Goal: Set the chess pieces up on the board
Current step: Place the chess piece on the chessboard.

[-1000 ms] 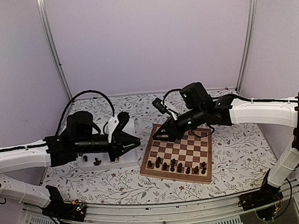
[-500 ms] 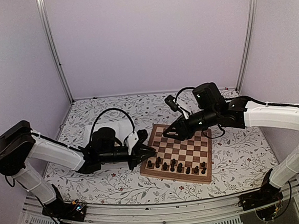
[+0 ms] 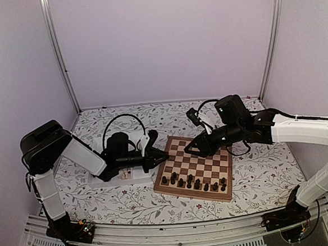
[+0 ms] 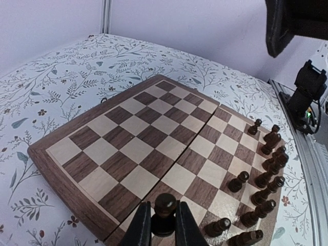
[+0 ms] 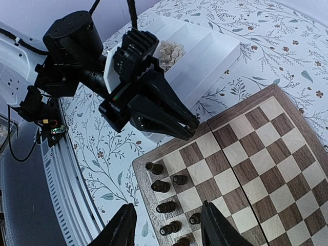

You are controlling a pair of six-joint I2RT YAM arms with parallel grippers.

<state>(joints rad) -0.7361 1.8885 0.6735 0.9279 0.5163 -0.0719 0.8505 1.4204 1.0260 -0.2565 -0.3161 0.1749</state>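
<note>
1 board (image 3: 196, 167), 1 tray (image 5: 215, 56), 2 claws (image 3: 165, 157) (image 3: 186, 149); dark pieces (image 3: 189, 181) uncountable.

Checkered board (image 3: 197, 160), dark chessmen (image 3: 197, 184) upright along near rows — one piece (image 4: 165, 207) held over edge

You are working in a robotics lab test cell, not a home or a shop. Plain pale lilac wall panels (image 3: 164, 44) box in the table at the back and at both sides, framed by bare aluminium upright posts (image 3: 58, 51). Two white-and-black robot arms (image 3: 299, 129) are mounted at the near edge of the floral-cloth-covered table (image 3: 102, 203), along a ribbed aluminium rail (image 3: 177, 234), with small exposed circuit boards (image 3: 84, 227) by their bases.
</note>
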